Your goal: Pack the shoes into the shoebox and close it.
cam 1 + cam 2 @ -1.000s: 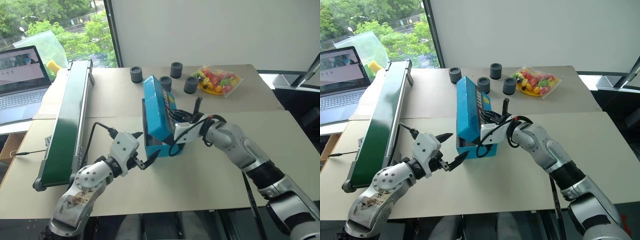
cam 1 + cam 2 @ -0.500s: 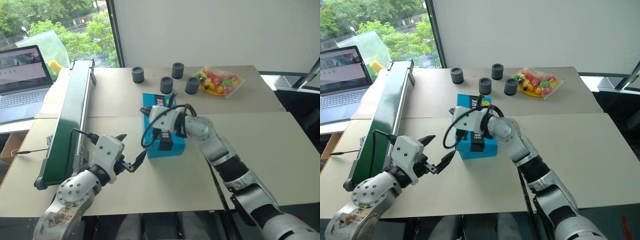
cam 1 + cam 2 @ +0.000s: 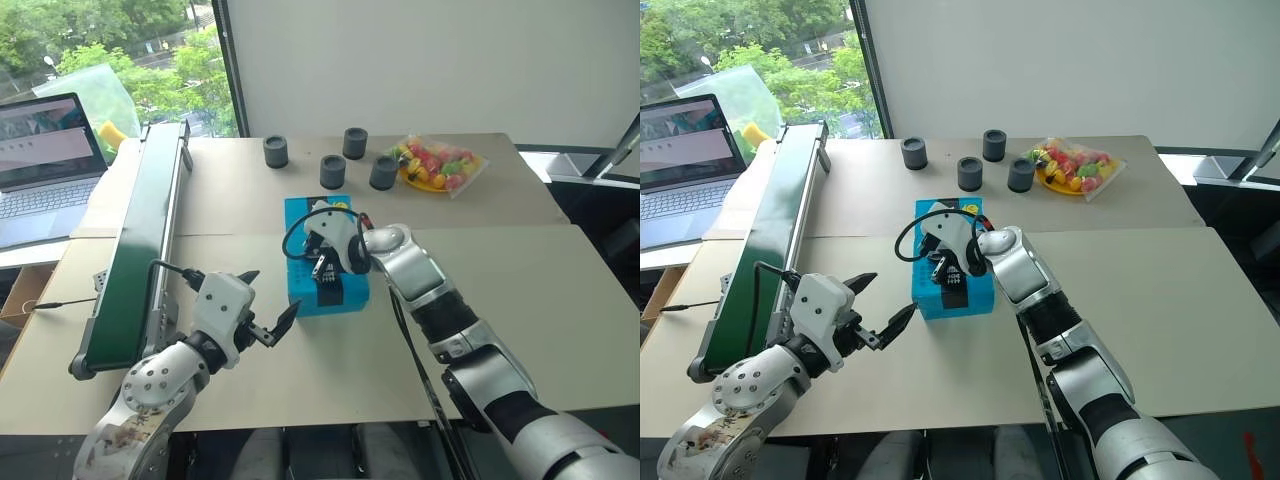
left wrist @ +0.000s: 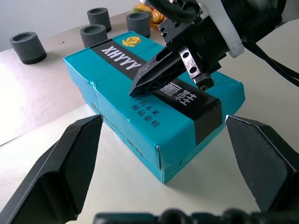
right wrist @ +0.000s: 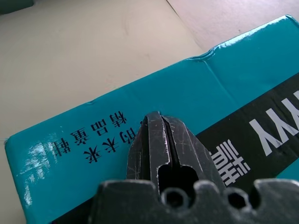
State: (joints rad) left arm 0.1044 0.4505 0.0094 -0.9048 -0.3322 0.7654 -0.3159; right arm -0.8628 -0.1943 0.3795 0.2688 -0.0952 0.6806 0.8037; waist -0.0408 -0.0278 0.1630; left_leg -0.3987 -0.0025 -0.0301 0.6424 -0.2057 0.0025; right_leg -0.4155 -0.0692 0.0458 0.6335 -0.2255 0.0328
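Lying closed on desk [image 3: 500, 300]: blue shoebox [image 4: 140, 112], contents hidden; right hand [image 4: 140, 84] shut, tips on lid; left hand [image 3: 262, 310] open beside it.

Lighting: bright, even daylight from window [image 3: 110, 60]; soft shadows on bench [image 3: 500, 250]; glare patches on shoebox [image 5: 37, 156] lid; focus sharp.

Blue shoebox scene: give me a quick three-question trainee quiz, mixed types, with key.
1. True or false: the bright blue rectangular cardboard shoebox lies with its lid shut.
2. Which gripper's fingers press on the lid? A) left gripper B) right gripper
3. Fill in: the left gripper's two black fingers stand ____, near the box but apart from it.

Key: 1 true; 2 B, its fingers are shut together; 3 open.
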